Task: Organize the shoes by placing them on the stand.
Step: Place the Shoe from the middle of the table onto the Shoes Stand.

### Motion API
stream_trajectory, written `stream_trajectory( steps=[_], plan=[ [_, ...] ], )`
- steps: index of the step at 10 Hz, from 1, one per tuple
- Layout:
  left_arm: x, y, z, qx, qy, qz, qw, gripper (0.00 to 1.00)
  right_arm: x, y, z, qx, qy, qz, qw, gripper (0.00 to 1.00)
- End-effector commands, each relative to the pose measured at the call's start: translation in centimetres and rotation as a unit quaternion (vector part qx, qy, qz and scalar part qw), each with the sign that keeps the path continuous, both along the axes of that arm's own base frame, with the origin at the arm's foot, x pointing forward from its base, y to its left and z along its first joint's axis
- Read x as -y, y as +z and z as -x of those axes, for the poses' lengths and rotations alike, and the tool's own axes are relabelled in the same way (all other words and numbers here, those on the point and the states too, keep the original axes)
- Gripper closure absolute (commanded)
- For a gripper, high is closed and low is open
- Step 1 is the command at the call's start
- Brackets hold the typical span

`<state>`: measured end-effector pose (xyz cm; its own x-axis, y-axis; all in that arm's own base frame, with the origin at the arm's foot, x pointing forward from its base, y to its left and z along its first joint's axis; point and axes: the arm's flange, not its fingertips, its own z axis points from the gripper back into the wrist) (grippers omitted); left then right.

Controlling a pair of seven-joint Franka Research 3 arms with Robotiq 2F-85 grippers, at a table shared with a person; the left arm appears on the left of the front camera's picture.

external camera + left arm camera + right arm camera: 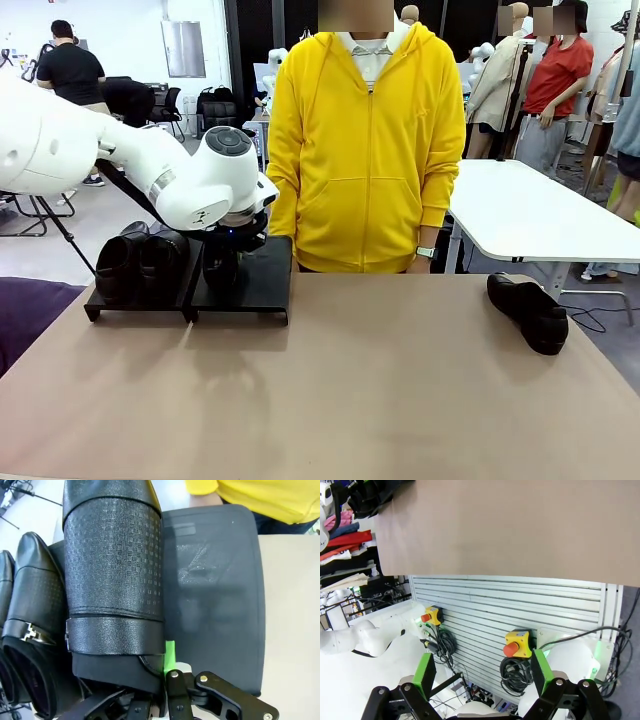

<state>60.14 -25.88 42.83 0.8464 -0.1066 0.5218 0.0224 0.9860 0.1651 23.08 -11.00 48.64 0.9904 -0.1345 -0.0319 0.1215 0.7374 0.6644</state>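
**Third loafer gripped on the stand's right tray**

On the robot's side of the stand, off the near edge of the tan table (495,525), the right tool (482,676) stands wide with nothing between its green pads (424,674). It faces a ribbed metal panel (520,605) below the tabletop, where two yellow boxes with red push buttons (517,644) hang.

Farther across, the low black two-tray stand (240,308) sits on the table. The left tool (234,243) reaches down over the stand's right tray (215,605). Its jaws are closed on the heel end of a black slip-on loafer with a grid-embossed upper (115,580), and one green pad (170,652) shows against the rim of the shoe's opening. This shoe runs lengthwise along the left half of the right tray, toe toward the far side. Whether its sole rests on the tray cannot be told. The tray's right half is bare.

On the stand's left tray (130,308) two more black leather loafers stand side by side. One of them, a loafer with a metal buckle on its strap (35,625), is just beside the gripped shoe.

Well to the stand's right, a fourth black glossy loafer (528,312) lies on the table.

Behind the stand, a person in a yellow zip hoodie (365,150) stands at the table's far edge.
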Motion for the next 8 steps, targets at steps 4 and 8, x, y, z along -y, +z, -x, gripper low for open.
stream_trajectory(
  steps=[4, 8],
  plan=[
    [-0.16, 0.21, -0.94, -0.037, 0.006, -0.021, 0.999, 1.00, 0.04, 0.22, 0.01, 0.008, 0.003, -0.008, 1.000, 0.00],
    [-0.33, 0.23, -1.04, -0.021, 0.024, -0.018, 0.999, 0.00, 0.04, 0.22, 0.01, 0.008, 0.003, -0.008, 1.000, 0.00]
  ],
)
